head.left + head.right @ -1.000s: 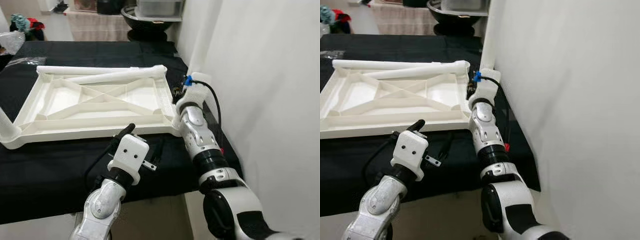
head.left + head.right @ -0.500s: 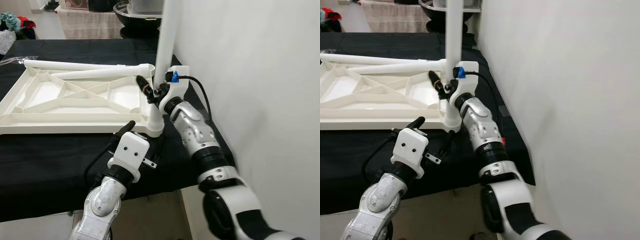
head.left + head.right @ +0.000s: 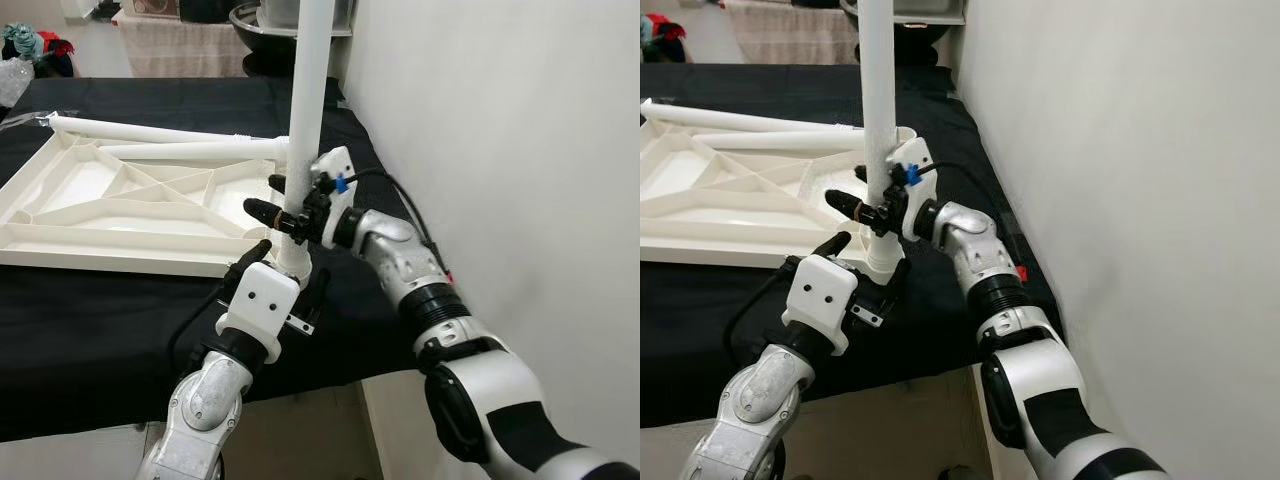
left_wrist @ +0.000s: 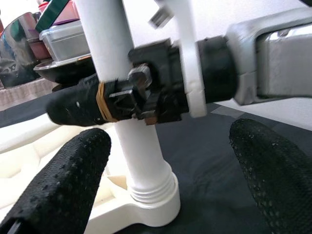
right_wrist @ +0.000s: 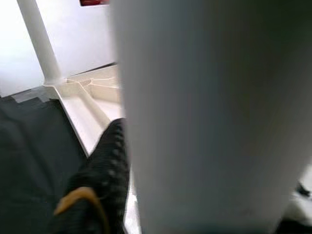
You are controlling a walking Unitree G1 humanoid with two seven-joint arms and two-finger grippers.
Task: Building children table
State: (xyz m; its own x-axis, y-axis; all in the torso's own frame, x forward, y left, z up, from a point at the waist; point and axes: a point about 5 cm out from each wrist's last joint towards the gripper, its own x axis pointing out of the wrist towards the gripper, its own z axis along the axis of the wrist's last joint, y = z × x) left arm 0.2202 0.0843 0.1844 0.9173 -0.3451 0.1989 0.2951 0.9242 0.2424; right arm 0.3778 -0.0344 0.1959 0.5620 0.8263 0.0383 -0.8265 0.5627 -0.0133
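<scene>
The white table top (image 3: 130, 200) lies upside down on a black-covered table (image 3: 100, 300). A white leg (image 3: 305, 100) stands upright in its near right corner socket (image 3: 293, 262). My right gripper (image 3: 288, 215) is shut on that leg a little above the socket, both black fingertips (image 3: 262, 210) showing to the leg's left. My left gripper (image 4: 170, 146) is open, its fingers (image 4: 63, 180) standing on either side of the leg's base without touching it. Two loose legs (image 3: 170, 128) lie across the far side of the top. Another upright leg (image 5: 36, 44) stands at the near left corner.
A white wall (image 3: 500, 150) runs close along the table's right side. The table's front edge (image 3: 100, 400) is just below my left wrist. A dark bowl and a grey container (image 3: 270, 15) stand behind the table. Bags and clothes (image 3: 30, 50) lie at the far left.
My right wrist has swung round from beside the corner and shut on the upright leg. The top's near right corner has slid left and nearer my left gripper. The camera has shifted too.
</scene>
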